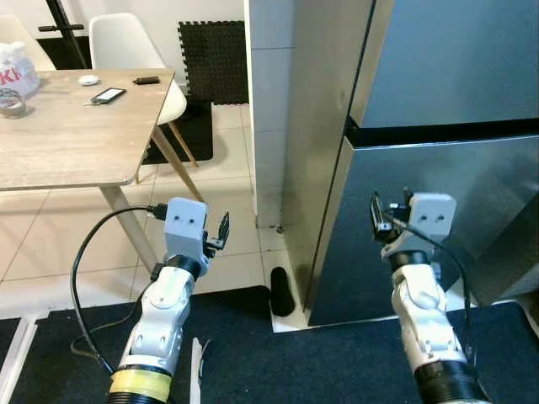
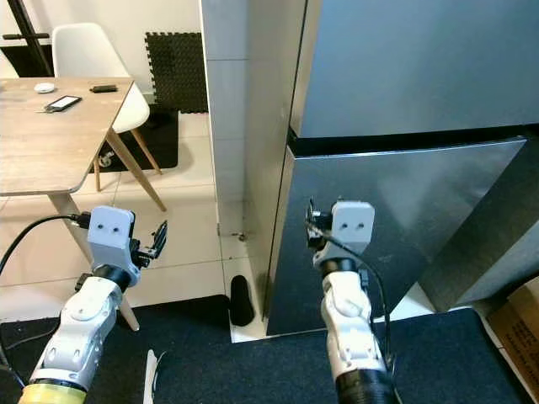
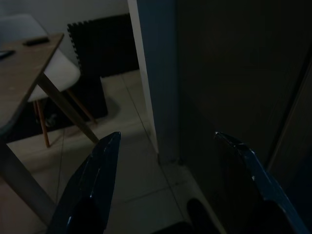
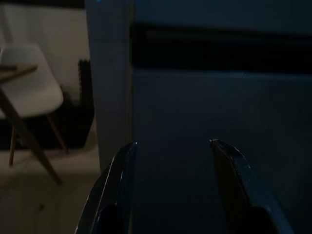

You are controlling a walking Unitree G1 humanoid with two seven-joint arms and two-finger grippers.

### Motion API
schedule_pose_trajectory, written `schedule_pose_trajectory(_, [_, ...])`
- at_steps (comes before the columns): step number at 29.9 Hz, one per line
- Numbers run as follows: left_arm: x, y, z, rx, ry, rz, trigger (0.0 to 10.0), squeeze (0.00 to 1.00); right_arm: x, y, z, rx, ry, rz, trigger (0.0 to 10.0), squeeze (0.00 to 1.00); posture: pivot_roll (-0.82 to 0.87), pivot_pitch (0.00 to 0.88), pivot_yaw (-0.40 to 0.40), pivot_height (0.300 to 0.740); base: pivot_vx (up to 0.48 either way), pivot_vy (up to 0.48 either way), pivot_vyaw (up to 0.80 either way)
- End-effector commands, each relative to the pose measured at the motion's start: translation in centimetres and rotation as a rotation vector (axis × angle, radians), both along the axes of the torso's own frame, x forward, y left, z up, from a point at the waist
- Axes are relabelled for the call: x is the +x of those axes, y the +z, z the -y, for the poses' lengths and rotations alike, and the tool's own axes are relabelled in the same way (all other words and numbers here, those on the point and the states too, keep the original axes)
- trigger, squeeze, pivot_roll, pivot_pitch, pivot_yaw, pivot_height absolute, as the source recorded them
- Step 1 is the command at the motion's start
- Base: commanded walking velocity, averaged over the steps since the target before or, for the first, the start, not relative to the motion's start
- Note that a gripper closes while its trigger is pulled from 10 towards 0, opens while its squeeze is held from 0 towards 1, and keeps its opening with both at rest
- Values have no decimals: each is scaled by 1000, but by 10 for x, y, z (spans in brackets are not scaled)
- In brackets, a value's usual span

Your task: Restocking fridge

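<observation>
Tall steel-grey fridge (image 1: 438, 93) doors shut at frame right — both end effectors, left (image 3: 168, 141) and right (image 4: 170, 146), spread empty; hook right fingers behind lower door's edge.

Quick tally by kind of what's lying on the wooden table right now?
Plastic bag: 1
Tape roll: 1
Phone: 1
Small white round thing: 1
Small black thing: 1
Total: 5
</observation>
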State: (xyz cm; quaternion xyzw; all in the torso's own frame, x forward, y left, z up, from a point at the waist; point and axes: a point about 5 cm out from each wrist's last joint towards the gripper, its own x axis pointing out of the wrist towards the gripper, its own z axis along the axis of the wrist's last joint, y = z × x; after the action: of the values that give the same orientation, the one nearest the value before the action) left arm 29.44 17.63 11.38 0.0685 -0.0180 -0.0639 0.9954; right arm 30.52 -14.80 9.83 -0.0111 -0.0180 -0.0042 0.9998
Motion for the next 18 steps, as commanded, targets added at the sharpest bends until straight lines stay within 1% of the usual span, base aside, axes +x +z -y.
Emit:
schedule_pose_trajectory(1, [4, -1, 3, -10, 5, -20, 10000, 0, 0, 3, -5, 30, 11, 1, 10000, 0, 9, 0, -17, 740, 0, 0, 0])
schedule_pose_trajectory(6, [9, -1, 9, -16, -3, -28, 10000, 0, 4, 5, -12, 23, 28, 1, 10000, 0, 5, 0, -11, 740, 0, 0, 0])
schedule_pose_trajectory(9, [10, 1, 11, -26, -13, -35, 10000, 0, 5, 6, -13, 52, 36, -7, 10000, 0, 6, 0, -11, 740, 0, 0, 0])
schedule_pose_trajectory(11, [9, -1, 12, -23, -17, -39, 10000, 0, 5, 5, -13, 50, 40, -8, 10000, 0, 10, 0, -7, 740, 0, 0, 0])
schedule_pose_trajectory(13, [7, -10, 11, -8, 1, -71, 10000, 0, 3, -5, -10, 25, 8, -39, 10000, 0, 17, 0, -1, 740, 0, 0, 0])
schedule_pose_trajectory(14, [7, -10, 11, -8, 1, -71, 10000, 0, 3, -5, -10, 25, 8, -39, 10000, 0, 17, 0, -1, 740, 0, 0, 0])
schedule_pose_trajectory(16, [7, -11, 12, -16, -1, -80, 10000, 0, 3, -11, -12, 96, -20, -80, 10000, 0, 14, 0, -14, 740, 0, 0, 0])
schedule_pose_trajectory(18, [8, -11, 12, -16, 1, -78, 10000, 0, 3, -11, -14, 101, -21, -85, 10000, 0, 14, 0, -14, 740, 0, 0, 0])
